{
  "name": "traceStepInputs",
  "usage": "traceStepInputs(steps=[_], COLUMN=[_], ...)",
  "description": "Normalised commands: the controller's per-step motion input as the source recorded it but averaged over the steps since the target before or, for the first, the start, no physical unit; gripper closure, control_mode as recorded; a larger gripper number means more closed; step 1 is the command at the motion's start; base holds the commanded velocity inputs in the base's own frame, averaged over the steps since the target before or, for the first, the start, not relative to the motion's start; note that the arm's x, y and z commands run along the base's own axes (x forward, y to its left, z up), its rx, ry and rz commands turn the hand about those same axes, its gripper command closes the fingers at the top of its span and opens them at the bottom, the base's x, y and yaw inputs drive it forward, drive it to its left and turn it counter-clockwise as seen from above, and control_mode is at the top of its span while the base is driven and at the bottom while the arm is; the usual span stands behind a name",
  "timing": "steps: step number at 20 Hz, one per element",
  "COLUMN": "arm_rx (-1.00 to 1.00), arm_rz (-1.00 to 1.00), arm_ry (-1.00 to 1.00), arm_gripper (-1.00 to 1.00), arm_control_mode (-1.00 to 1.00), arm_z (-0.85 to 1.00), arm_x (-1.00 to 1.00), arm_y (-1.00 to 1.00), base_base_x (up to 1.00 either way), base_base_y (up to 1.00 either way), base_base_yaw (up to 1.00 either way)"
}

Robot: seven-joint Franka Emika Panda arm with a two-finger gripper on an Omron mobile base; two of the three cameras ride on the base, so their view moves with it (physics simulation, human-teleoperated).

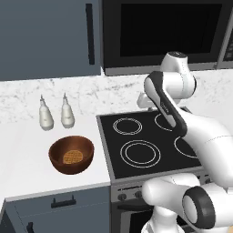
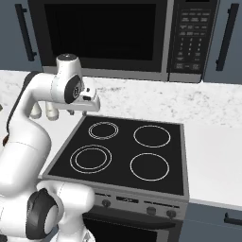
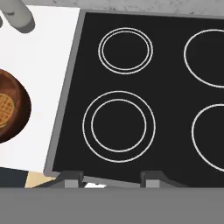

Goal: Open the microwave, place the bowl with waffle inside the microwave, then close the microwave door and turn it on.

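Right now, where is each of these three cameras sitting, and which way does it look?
Left base view: behind the arm's left, facing the microwave, cooktop and bowl; arm at lower right.
Right base view: behind its right, same cooktop and microwave; arm at lower left.
Hand view: on the hand, looking straight down on the cooktop and bowl with waffle; fingertips at bottom.

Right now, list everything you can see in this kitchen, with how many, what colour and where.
microwave: one, black, above the cooktop, microwave door shut
bowl: one, dark brown, counter left of cooktop
waffle: one, golden, inside the bowl
cooktop: one, black, four rings
bottles: two, pale grey, behind the bowl
cabinet doors: blue-grey, black handles, flanking the microwave
gripper: one, dark fingertips apart, over the cooktop's front edge
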Motion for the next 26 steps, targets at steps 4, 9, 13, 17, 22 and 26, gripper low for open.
traceStepInputs(steps=[4,9,13,17,22,26], arm_rx=[0.0,-0.01,-0.02,0.0,0.06,0.0], arm_rz=[0.0,0.0,0.01,0.02,-0.02,-0.1], arm_ry=[0.0,0.0,-0.09,-0.47,-0.65,-0.4], arm_gripper=[-1.0,-1.0,-1.0,-1.0,-1.0,-1.0], arm_control_mode=[-1.0,-1.0,-1.0,-1.0,-1.0,-1.0], arm_z=[-0.14,-0.41,-0.11,0.54,0.9,0.92], arm_x=[0.07,-0.02,-0.34,-0.5,-0.71,-0.31], arm_y=[0.0,0.12,0.11,-0.04,-0.49,-0.69], base_base_x=[0.0,0.0,0.0,0.0,0.0,0.0], base_base_y=[0.0,0.0,0.0,0.0,0.0,0.0], base_base_yaw=[0.0,0.0,0.0,0.0,0.0,0.0])
